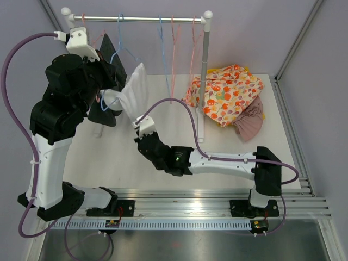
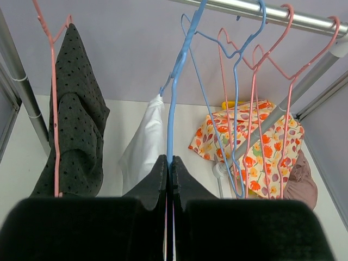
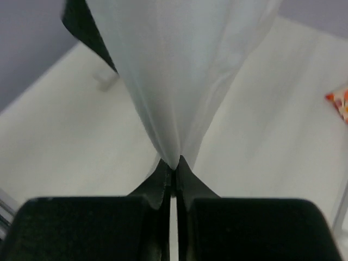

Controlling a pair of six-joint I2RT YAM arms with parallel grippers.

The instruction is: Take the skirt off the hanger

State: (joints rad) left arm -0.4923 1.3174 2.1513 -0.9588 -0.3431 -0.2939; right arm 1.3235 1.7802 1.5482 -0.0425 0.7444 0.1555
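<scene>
- White table (image 1: 163, 157) with pale lilac walls, seen from above. A clothes rail (image 1: 141, 18) stands along the far side.
- The left arm (image 1: 70, 92) reaches up to the left part of the rail. The white skirt (image 1: 133, 89) hangs just right of it, beside a dark garment (image 1: 111, 60).
- The right gripper (image 1: 138, 120) meets the skirt's lower end, near the table's middle.
- Bare hangers (image 1: 174, 38) hang further right. A floral cloth (image 1: 228, 92) and a mauve cloth (image 1: 250, 122) lie heaped at the far right, by the rail's post.
- Left wrist view: the left gripper (image 2: 169, 163) is fully closed, pinching the wire of the blue hanger (image 2: 173, 109) that comes down from the rail (image 2: 261, 11).
- The skirt (image 2: 144, 147) droops from this hanger, just left of the wire.
- Far left, the dark dotted garment (image 2: 79, 125) hangs on a pink hanger (image 2: 53, 81). To the right hang one blue and two pink bare hangers (image 2: 255, 109), with the floral cloth (image 2: 261, 136) behind them.
- Right wrist view: the right gripper (image 3: 173, 166) is closed tight on the skirt (image 3: 179, 70). The cloth narrows to a point between the fingertips and fans out wide above them.
- Behind lies the table (image 3: 272, 125). A corner of the dark garment (image 3: 81, 27) shows upper left, and a scrap of floral cloth (image 3: 340, 103) at the right edge.
</scene>
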